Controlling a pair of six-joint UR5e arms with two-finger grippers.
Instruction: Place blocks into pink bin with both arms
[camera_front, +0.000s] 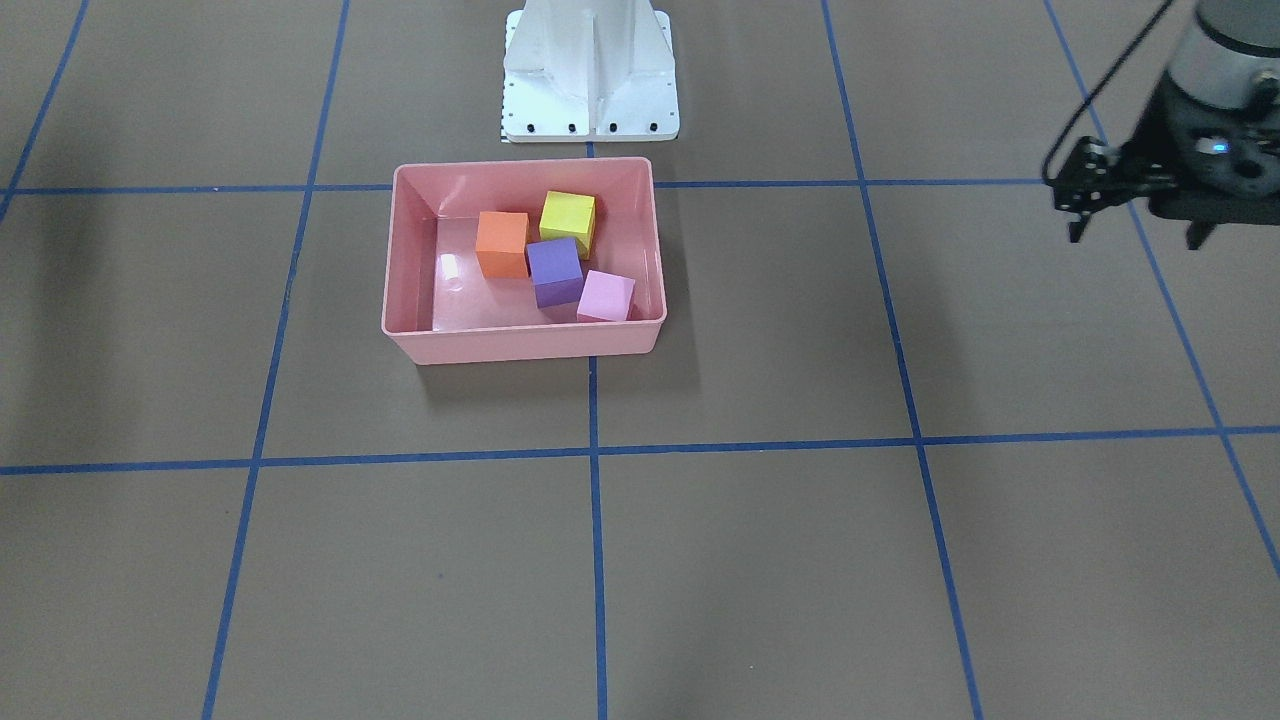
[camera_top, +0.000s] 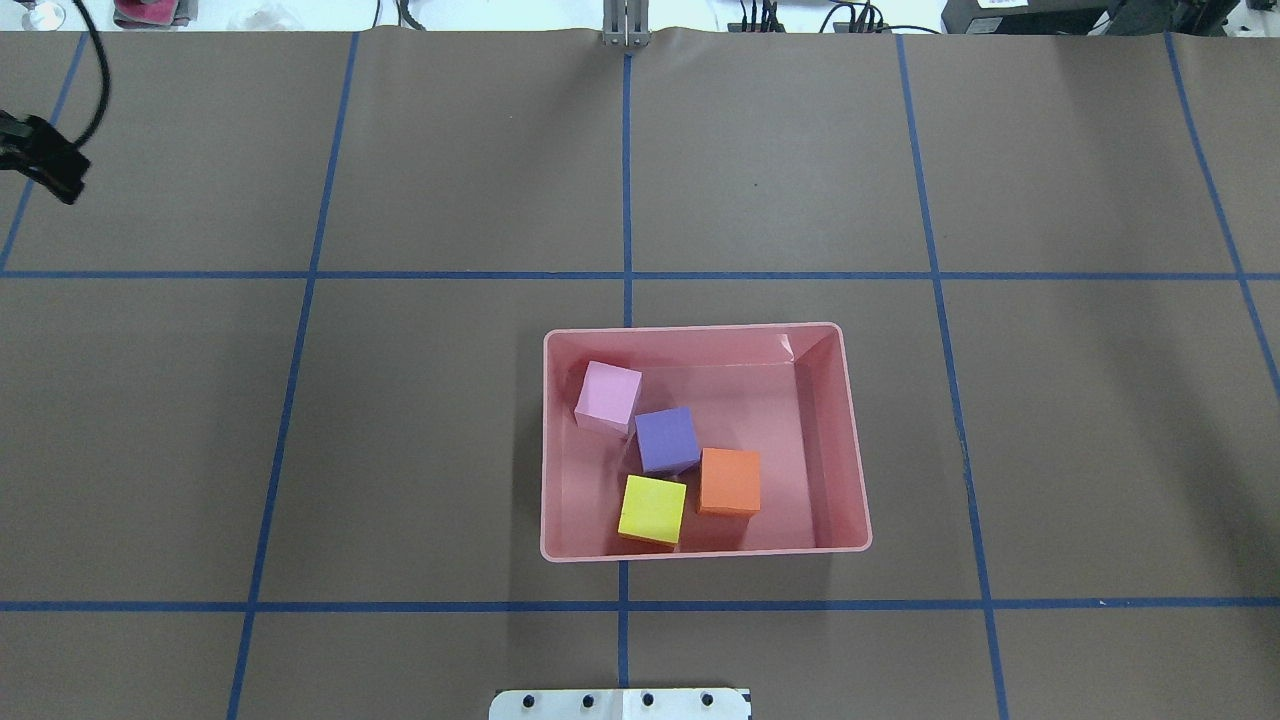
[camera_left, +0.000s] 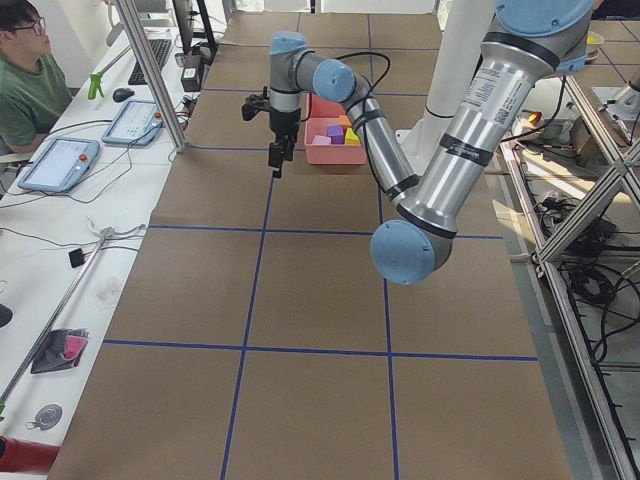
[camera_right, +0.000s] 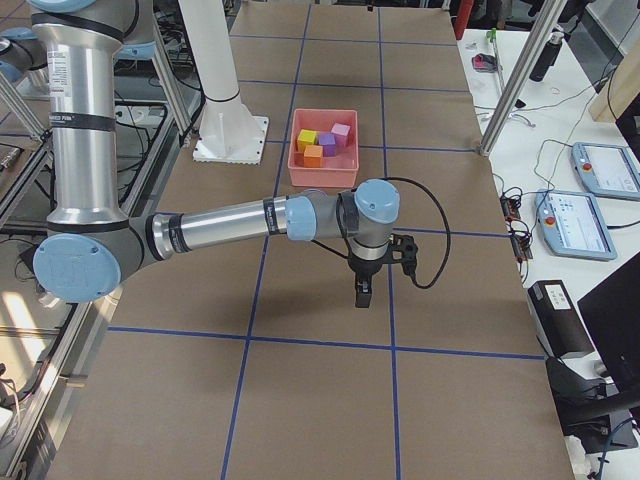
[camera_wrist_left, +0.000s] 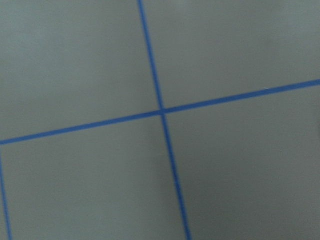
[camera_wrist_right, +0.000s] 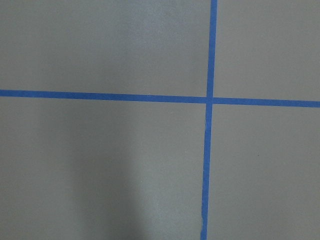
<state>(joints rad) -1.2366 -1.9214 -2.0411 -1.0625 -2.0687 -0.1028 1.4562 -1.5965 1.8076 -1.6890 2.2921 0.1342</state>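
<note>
The pink bin (camera_front: 520, 345) stands on the brown table in front of the robot's base; it also shows in the overhead view (camera_top: 700, 553). Inside it lie the orange block (camera_front: 502, 243), the yellow block (camera_front: 567, 218), the purple block (camera_front: 554, 270) and the light pink block (camera_front: 606, 297), close together. My left gripper (camera_front: 1135, 238) hangs open and empty well off to my left of the bin, at the overhead view's left edge (camera_top: 45, 170). My right gripper (camera_right: 362, 292) hangs above the table far from the bin; I cannot tell if it is open or shut.
The white base pedestal (camera_front: 590, 70) stands just behind the bin. Blue tape lines (camera_top: 627, 190) divide the table into squares. An operator (camera_left: 30, 80) sits at a side desk with tablets beyond the table's far edge. Both wrist views show only paper and tape.
</note>
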